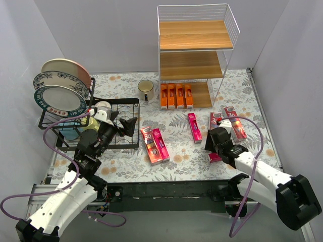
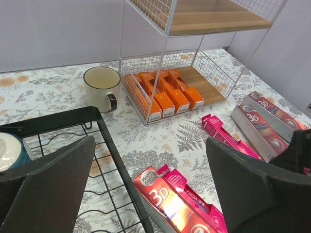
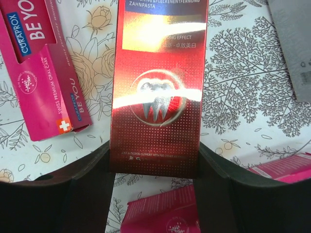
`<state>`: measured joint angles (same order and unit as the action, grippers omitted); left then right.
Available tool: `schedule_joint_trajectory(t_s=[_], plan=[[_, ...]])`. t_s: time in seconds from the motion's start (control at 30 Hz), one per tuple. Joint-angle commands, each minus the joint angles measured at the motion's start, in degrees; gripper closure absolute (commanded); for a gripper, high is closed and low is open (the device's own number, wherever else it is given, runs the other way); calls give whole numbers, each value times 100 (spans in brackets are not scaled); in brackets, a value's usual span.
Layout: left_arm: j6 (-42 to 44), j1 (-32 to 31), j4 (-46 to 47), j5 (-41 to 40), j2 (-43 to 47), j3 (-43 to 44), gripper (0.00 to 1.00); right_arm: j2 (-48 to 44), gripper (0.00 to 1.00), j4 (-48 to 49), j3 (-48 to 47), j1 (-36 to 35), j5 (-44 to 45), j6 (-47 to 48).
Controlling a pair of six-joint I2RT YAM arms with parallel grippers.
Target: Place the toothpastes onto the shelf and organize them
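My right gripper (image 1: 216, 135) is shut on the near end of a red "3D" toothpaste carton (image 3: 158, 82), its fingers (image 3: 92, 170) pressed against both long sides, low over the table. A pink carton (image 3: 43, 73) lies to its left and another (image 3: 160, 213) beneath the jaws. A second red carton (image 1: 235, 122) lies just to the right. A red-and-pink pair (image 1: 154, 144) rests mid-table. Several orange cartons (image 1: 176, 96) stand on the bottom board of the shelf (image 1: 194, 34). My left gripper (image 1: 126, 126) hangs open and empty over the dish rack's corner.
A black wire dish rack (image 1: 101, 143) with plates (image 1: 63, 85) and a cup fills the left side. A cream mug (image 1: 146, 89) stands left of the shelf. Grey walls enclose the table on three sides.
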<state>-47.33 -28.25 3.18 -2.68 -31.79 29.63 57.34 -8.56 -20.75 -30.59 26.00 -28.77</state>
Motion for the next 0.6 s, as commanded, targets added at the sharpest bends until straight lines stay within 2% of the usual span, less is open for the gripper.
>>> schedule_joint_trajectory(t_s=[0.0,0.3,0.37,0.57], plan=[[75,-14,-19,22,-11,166,2,-539,54,-321,-340,-114,292,-102],[101,-5,-10,-22,-73,175,2,-1541,66,-2008,-1940,-158,-726,732],[110,-14,-2,-22,-108,193,2,-1594,70,-2281,-2449,-158,-868,847],[101,-5,-2,13,-152,193,2,-1498,73,-2809,-3784,-158,-1447,1365]])
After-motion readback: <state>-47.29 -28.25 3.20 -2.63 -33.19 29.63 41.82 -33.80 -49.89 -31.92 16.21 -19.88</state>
